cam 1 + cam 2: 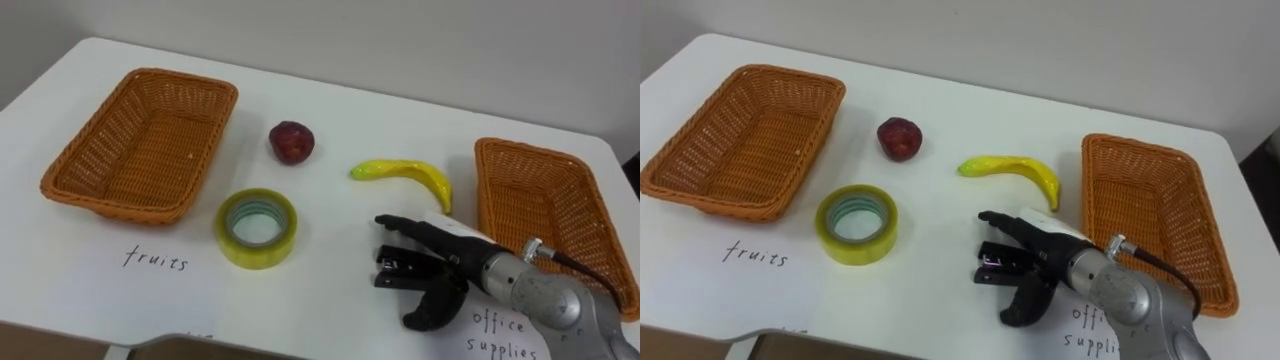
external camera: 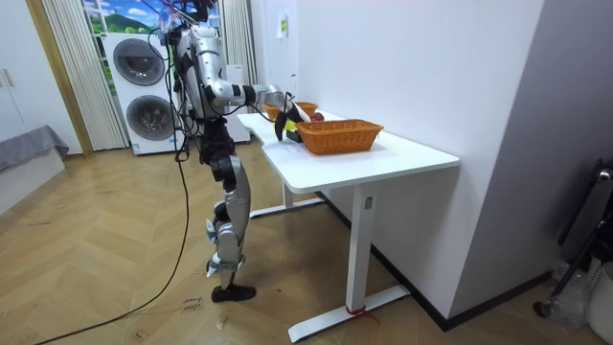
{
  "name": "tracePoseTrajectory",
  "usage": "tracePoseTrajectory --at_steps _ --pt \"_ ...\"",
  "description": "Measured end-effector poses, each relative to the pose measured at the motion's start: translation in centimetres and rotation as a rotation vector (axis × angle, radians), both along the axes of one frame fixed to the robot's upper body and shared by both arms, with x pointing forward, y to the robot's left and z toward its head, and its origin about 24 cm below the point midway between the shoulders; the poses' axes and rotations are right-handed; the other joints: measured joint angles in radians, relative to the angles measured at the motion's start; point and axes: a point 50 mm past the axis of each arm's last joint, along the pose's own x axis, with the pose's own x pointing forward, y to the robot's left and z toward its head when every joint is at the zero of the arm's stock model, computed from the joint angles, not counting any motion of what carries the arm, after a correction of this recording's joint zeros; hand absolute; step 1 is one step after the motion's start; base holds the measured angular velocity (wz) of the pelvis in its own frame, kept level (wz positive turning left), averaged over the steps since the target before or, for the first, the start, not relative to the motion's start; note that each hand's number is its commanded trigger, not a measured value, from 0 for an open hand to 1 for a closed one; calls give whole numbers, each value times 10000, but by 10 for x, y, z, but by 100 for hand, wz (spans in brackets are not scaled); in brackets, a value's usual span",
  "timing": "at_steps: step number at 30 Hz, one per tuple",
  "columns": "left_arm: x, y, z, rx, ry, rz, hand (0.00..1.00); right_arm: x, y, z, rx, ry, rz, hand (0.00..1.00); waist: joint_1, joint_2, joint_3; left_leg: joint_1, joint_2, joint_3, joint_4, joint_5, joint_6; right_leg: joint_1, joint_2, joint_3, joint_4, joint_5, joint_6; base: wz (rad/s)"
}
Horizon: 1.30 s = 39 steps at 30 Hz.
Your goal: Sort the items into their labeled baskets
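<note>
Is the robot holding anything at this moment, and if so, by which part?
Nothing is held. The right hand is open and empty, poised around a black stapler, not gripping it.

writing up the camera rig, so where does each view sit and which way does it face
Left eye view: on the robot's head, looking down on the table with fruits basket, supplies basket, banana and tape roll; open right hand shows lower right.
Right eye view: same head, just beside it, same downward look, same right hand.
Room view: standing off in the room, facing the table's end; whole standing robot shows, arm over the table.
Shared: the table and baskets.
</note>
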Motion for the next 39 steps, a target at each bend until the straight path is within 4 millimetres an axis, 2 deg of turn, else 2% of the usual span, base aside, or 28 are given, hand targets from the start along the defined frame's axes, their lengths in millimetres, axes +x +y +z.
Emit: tracePoseTrajectory --at_steps 18,19,20,21,27,30,34,39 --pt "5 1 2 -162 -127 1 0 4 0 3 -92 -34 14 0 25 -84 20 -307 2 -57 136 -1 -1 -224 7 -18 13 17 -25 0" --pt "5 2 2 -132 -124 -7 0 4 0 3 -91 -43 23 32 25 -108 16 -340 3 -57 139 0 -2 -260 9 -12 20 21 -29 0" --pt "5 3 2 -119 -123 -3 0 4 1 3 -91 -55 34 74 25 -121 20 -354 6 -56 144 0 -2 -272 13 -11 20 28 -31 0" --pt "5 3 3 -102 -107 5 0 5 1 3 -101 -58 47 100 25 -132 20 -370 15 -55 149 0 -2 -290 22 -10 19 54 -34 0" --pt "5 4 3 -108 -73 5 0 16 2 11 -552 -544 -108 100 44 -166 23 -378 16 -43 154 0 -1 -303 24 5 18 89 -27 0" --pt "5 5 3 -103 -35 16 0 23 0 14 -977 -726 -212 100 191 -234 19 -377 18 -54 129 -1 -1 -309 31 0 8 88 -27 0" --pt "3 7 3 -38 46 58 0 24 0 14 -1313 -752 -286 100 346 -349 21 -378 16 -110 98 -1 0 -312 35 -6 -12 88 -26 4" --pt "4 8 3 -4 39 52 0 24 1 14 -1326 -746 -242 100 336 -383 3 -362 16 -158 89 0 2 -303 41 3 -24 89 -25 1"
